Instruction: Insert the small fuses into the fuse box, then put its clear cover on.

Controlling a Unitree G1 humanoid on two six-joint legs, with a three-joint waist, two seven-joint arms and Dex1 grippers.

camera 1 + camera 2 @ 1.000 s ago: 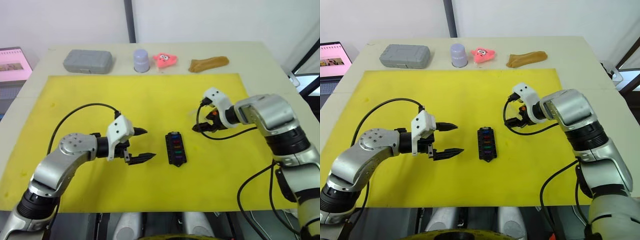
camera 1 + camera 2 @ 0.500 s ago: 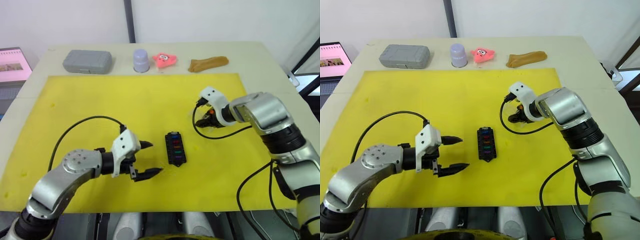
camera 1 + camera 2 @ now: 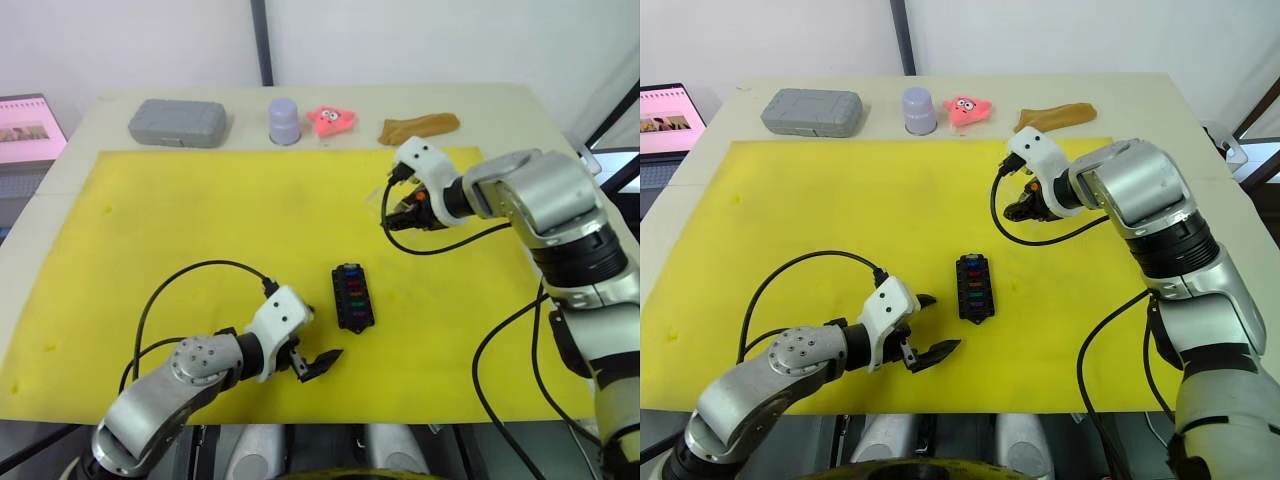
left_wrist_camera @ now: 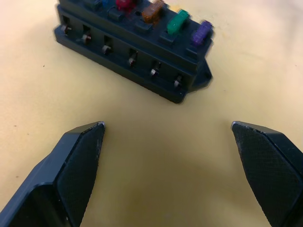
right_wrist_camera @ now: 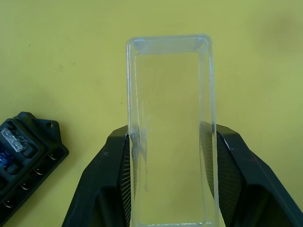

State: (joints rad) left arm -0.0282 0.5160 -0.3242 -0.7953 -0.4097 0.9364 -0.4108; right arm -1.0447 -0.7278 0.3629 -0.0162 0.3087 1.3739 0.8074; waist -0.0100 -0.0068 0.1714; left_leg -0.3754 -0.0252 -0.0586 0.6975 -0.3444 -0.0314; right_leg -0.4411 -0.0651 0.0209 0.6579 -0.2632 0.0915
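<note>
Nearest the robot, left of the fuse box, the left gripper hangs with jaws spread wide, holding nothing. The box lies mid-mat with coloured fuses seated. Beyond it to the right, the right gripper clamps the clear cover.

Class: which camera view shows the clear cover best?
The right wrist view: the cover shows whole, close up, clamped between the right pincer's fingers above the yellow mat. In the two eye views it is barely discernible at that pincer.
</note>
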